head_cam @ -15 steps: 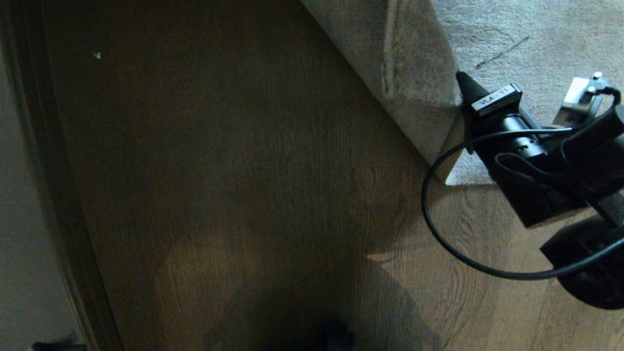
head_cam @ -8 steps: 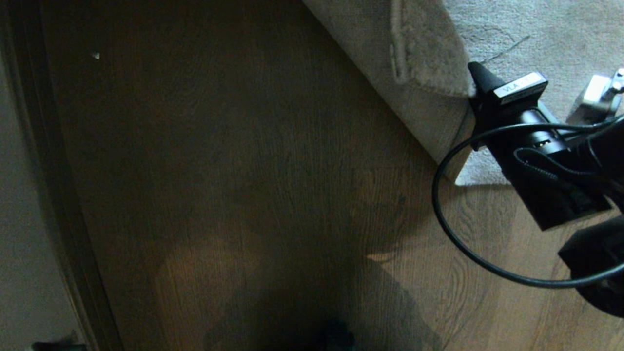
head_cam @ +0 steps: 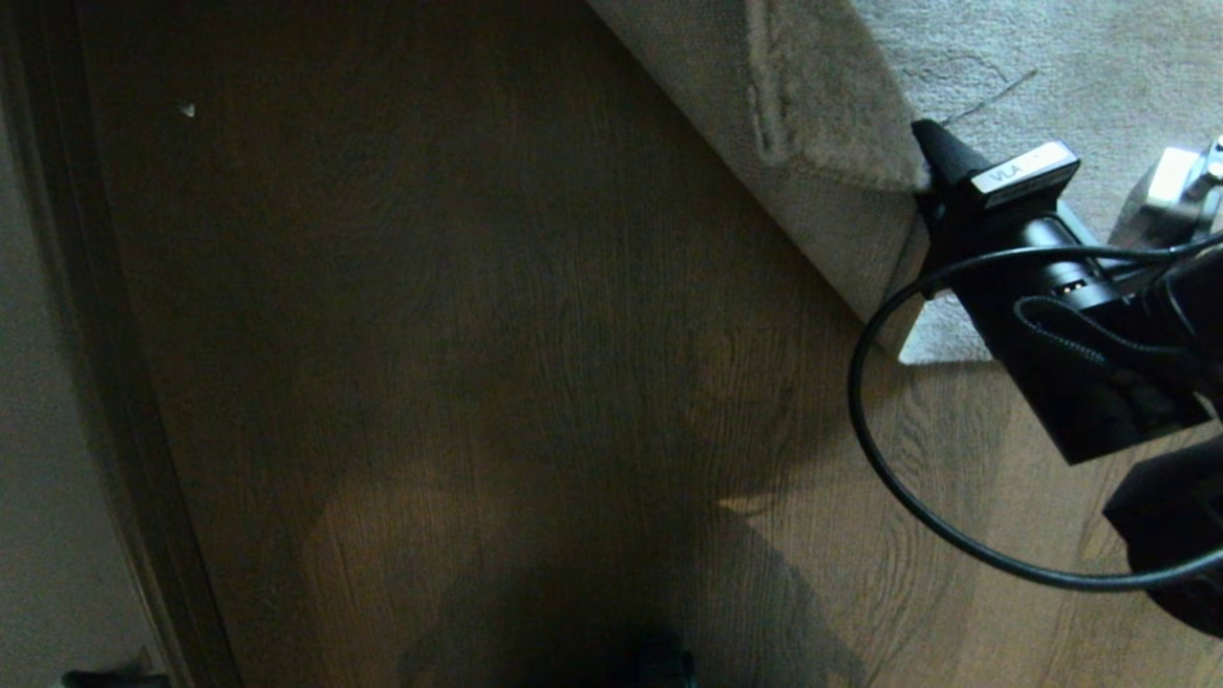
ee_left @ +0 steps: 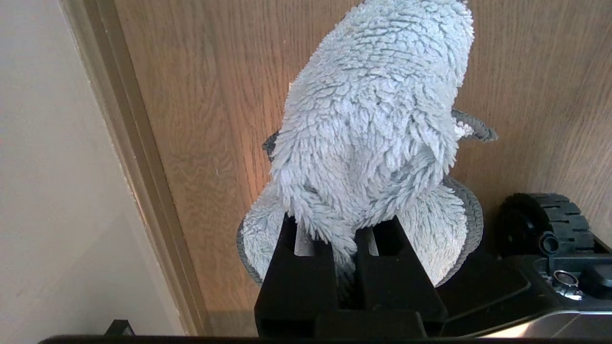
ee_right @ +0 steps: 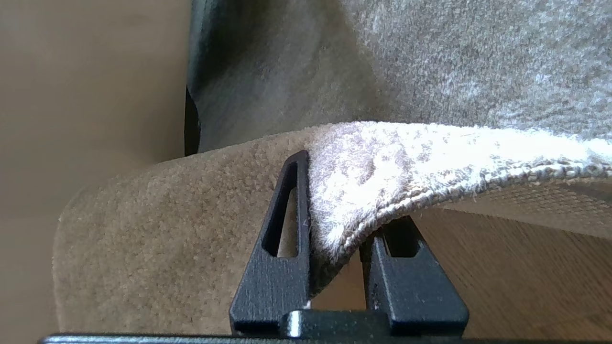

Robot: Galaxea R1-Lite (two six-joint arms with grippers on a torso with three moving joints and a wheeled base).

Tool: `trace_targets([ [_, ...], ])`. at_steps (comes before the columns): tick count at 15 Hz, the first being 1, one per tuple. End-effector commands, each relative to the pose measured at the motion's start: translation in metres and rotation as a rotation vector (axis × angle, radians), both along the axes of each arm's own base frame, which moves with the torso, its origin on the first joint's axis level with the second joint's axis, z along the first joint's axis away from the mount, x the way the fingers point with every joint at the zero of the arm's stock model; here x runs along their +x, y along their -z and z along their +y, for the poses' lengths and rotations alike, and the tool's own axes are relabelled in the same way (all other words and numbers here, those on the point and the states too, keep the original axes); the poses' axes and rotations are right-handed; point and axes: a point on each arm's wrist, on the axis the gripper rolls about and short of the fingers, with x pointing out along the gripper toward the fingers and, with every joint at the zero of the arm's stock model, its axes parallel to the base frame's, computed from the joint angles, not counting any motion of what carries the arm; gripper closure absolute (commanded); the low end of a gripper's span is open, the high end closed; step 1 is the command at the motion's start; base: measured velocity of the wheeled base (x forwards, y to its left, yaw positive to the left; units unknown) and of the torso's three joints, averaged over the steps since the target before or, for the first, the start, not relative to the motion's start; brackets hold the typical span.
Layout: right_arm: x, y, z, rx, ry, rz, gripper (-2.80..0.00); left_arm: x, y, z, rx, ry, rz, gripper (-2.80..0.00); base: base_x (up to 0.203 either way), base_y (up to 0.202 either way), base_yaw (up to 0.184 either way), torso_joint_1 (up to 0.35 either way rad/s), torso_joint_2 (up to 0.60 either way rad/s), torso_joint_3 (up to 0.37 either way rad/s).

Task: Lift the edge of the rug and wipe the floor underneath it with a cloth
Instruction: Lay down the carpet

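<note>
My right gripper (head_cam: 925,177) is at the upper right of the head view, shut on the rug edge (head_cam: 831,143). It holds the light grey corner lifted and folded back off the floor (head_cam: 497,363). In the right wrist view the fingers (ee_right: 287,267) pinch the shaggy rug edge (ee_right: 430,157), with its beige backing (ee_right: 167,229) on one side and bare floor (ee_right: 526,267) beneath. My left gripper (ee_left: 342,229) is outside the head view. It hangs low beside the robot's base, shut on the fuzzy pale blue-grey cloth (ee_left: 373,119) above the floor (ee_left: 201,95).
A dark skirting board (head_cam: 67,334) and a pale wall run along the left side; the skirting board (ee_left: 138,157) also shows near the cloth. A black base wheel (ee_left: 540,220) sits beside the left gripper. A black cable (head_cam: 860,430) loops from the right arm over the floor.
My right gripper has drawn the pinched rug corner slightly to the right and farther away, so the fold stands a little higher. The left arm has not moved.
</note>
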Motion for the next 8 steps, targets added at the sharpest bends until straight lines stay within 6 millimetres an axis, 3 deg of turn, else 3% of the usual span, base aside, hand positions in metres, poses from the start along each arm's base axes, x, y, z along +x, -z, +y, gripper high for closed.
trace_targets([
  [1, -0.005, -0.002, -0.002, 0.024, -0.006, -0.032, -2.80, 0.000, 0.000, 0.000, 0.000, -0.001, 0.001, 0.00, 0.000, 0.000, 0.000, 0.000, 0.00, 0.000],
  [8, -0.015, 0.008, 0.008, 0.004, -0.060, 0.004, -2.80, 0.000, 0.000, 0.000, 0.000, -0.001, 0.001, 0.00, 0.000, 0.000, 0.000, 0.000, 0.00, 0.000],
])
